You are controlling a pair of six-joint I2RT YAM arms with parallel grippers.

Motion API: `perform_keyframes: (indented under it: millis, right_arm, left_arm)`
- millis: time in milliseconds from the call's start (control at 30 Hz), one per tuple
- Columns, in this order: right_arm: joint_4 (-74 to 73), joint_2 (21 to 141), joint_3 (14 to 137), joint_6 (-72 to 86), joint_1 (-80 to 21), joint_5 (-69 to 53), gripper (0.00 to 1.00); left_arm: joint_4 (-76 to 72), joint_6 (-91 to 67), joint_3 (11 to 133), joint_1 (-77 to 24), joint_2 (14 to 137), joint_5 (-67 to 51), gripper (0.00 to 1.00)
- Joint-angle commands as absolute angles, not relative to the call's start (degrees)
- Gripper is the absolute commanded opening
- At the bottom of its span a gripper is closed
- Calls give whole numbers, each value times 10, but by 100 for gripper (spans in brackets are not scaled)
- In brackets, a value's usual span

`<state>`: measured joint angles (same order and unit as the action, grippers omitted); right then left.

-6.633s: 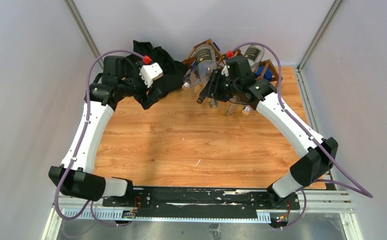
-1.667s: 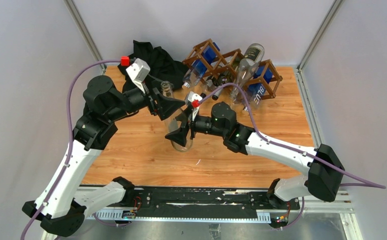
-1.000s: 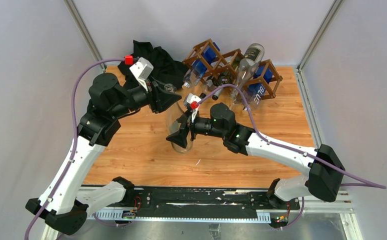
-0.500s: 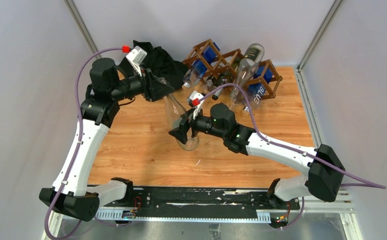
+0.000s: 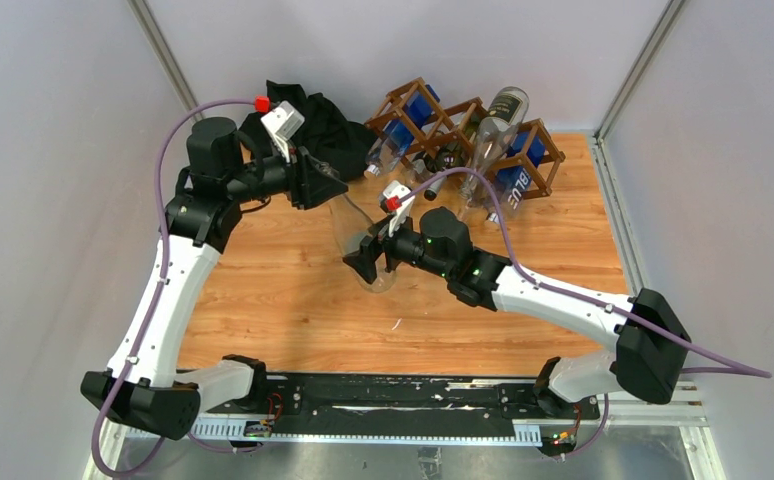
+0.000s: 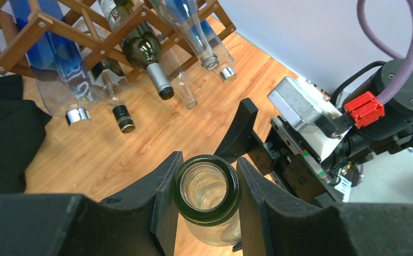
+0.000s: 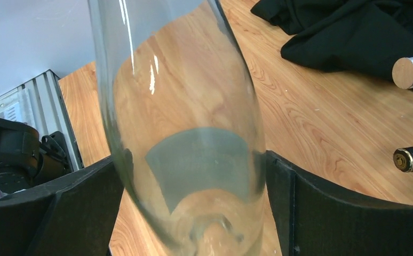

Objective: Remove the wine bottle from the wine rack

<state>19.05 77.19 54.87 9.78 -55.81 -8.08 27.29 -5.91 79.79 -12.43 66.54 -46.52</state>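
Had the left jaws pinched on the neck of the clear, colourless glass wine bottle [image 6: 207, 198], just under its green-tinged open mouth. Had the right jaws spread wide about the same bottle's broad lower body, one at either flank; could not tell whether either touched the glass. Found the bottle out of the dark brown wooden lattice wine rack [image 5: 463, 125], mouth uppermost, in front of the rack's left end and apart from it, over the orange-brown wood-grain bench [image 5: 293, 300]. Saw a blue-tinted glass bottle [image 6: 55, 58] and a dark green bottle [image 6: 140, 50] lodged in the rack, necks sloping down toward the bench. Noted a crumpled black cloth [image 5: 325, 128] just left of the rack.
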Motion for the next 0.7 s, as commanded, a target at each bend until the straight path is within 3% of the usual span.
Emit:
perform_keyframes:
  millis: [0,300,667]
  right_arm:
    - [186,766,549,102,-563,-92,98]
    - [182,769,529,98,-562,-53,100]
    - [113,690,533,112,-534,-24,100]
  left_arm:
    - [166,57,814,-91,666,-347,0]
    - [184,117,816,-85,670,-326,0]
    - [159,146,789,-51,720,-305,0]
